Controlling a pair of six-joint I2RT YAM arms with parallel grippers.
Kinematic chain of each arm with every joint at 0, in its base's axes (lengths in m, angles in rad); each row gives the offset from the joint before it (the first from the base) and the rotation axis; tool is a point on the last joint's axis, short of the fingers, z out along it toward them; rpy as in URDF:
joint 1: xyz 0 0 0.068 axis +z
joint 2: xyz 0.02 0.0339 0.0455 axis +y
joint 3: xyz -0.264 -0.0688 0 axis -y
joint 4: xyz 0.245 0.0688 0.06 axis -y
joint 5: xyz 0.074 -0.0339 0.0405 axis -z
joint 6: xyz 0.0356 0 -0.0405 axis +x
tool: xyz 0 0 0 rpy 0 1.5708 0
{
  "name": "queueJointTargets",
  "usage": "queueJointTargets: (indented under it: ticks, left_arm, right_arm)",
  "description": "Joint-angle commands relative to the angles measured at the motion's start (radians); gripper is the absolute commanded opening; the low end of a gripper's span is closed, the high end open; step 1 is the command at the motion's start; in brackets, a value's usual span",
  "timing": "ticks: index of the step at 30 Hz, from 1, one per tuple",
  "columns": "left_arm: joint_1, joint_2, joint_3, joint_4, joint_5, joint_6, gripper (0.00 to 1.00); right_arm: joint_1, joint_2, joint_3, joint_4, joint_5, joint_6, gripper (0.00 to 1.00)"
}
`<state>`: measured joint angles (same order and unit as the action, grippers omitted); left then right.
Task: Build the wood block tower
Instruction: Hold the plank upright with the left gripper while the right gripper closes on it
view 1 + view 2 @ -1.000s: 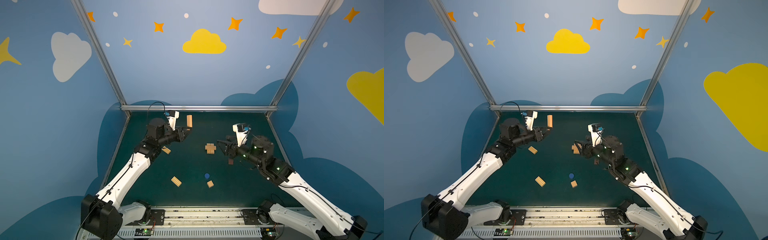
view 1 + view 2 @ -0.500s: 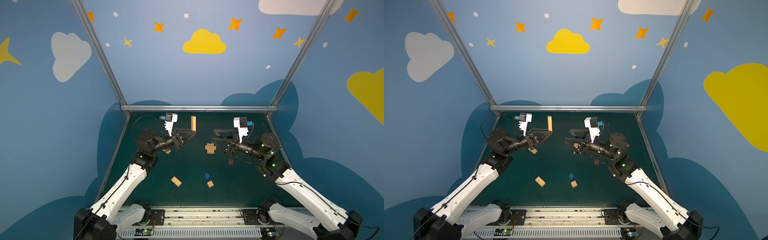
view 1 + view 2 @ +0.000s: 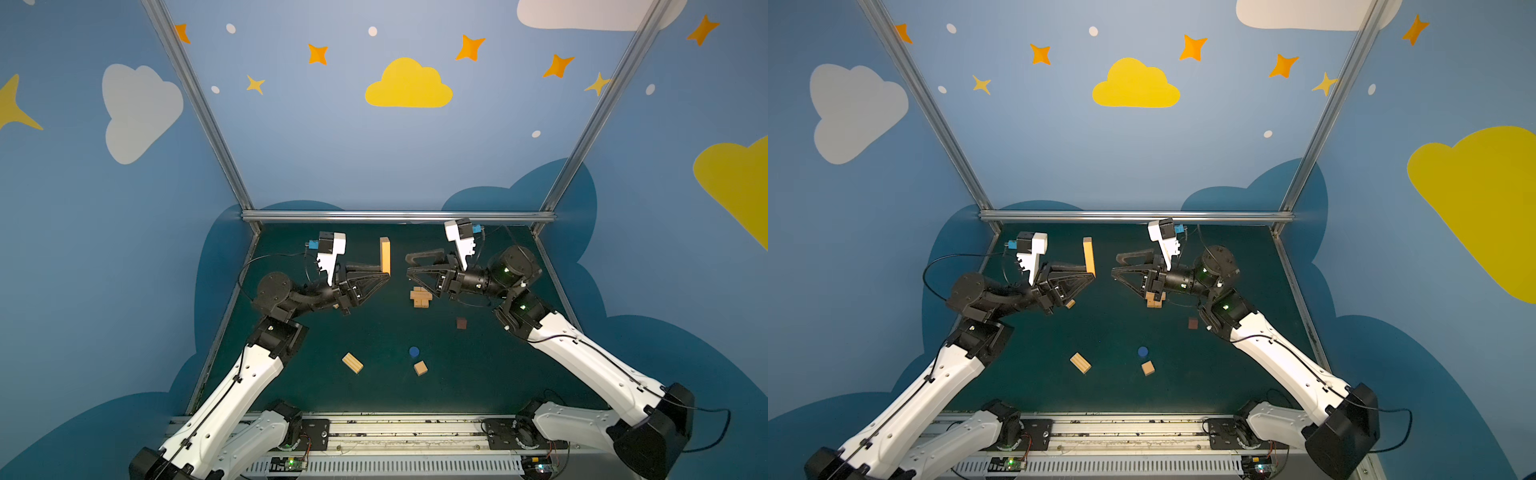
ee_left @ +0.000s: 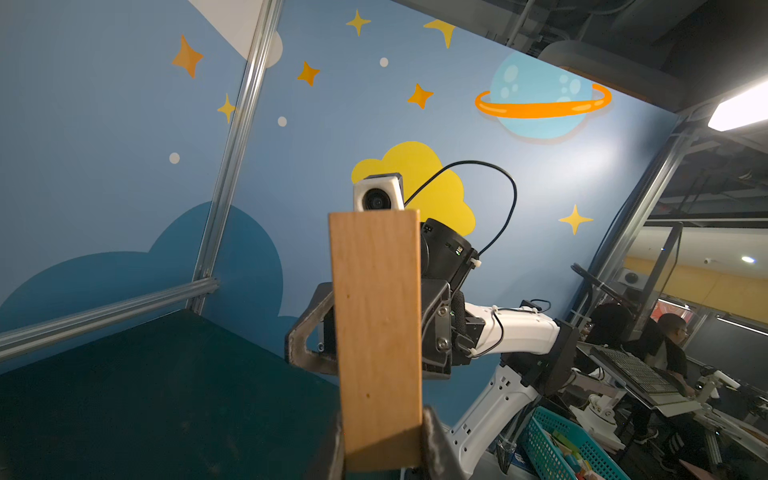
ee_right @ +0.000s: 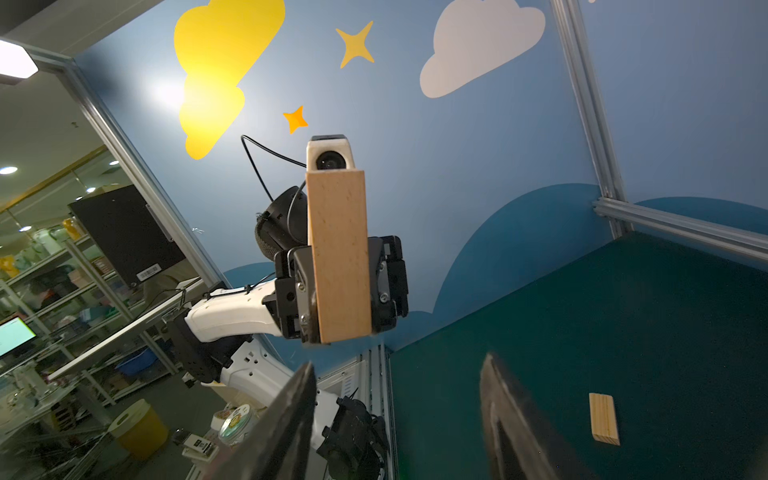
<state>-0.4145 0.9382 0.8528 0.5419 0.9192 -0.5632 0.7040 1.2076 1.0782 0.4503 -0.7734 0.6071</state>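
Note:
My left gripper [image 3: 386, 276] [image 3: 1092, 276] is shut on the lower end of a light tan wood block [image 3: 385, 255] [image 3: 1088, 257], a bar held upright above the table. In the left wrist view that bar [image 4: 376, 332] fills the middle between my fingers [image 4: 432, 440]. My right gripper [image 3: 409, 265] [image 3: 1115, 266] is open and empty, level with the bar and pointing at it across a small gap. In the right wrist view the bar [image 5: 338, 257] hangs beyond my open fingertips [image 5: 291, 415]. The wood block tower [image 3: 420, 297] [image 3: 1154, 300], a low crosswise pile, sits below the right gripper.
Loose on the green table [image 3: 374, 324]: a dark reddish-brown cube [image 3: 461, 323], a blue round piece [image 3: 413, 351], a tan cube [image 3: 420, 368] and a tan bar [image 3: 352, 363]. Another bar end [image 3: 1070, 304] shows under the left gripper. A metal rail [image 3: 399, 216] runs along the back edge.
Both arms have risen and swung level to face each other. The left one carried the bar upward. The right gripper left the tower, lifted, and its jaws narrowed a little.

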Motion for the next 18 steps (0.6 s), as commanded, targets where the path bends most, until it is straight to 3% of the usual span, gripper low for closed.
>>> queueJointTargets:
  ticks: [1, 18]
  left_arm:
    - [-0.010, -0.012, -0.003, 0.031, 0.030, 0.003, 0.04]
    - [-0.027, -0.006, -0.010, 0.068, 0.088, -0.007, 0.04]
  right_arm:
    - [0.022, 0.007, 0.054, 0.046, -0.064, 0.005, 0.56]
    - [0.049, 0.053, 0.164, -0.048, -0.095, -0.041, 0.49]
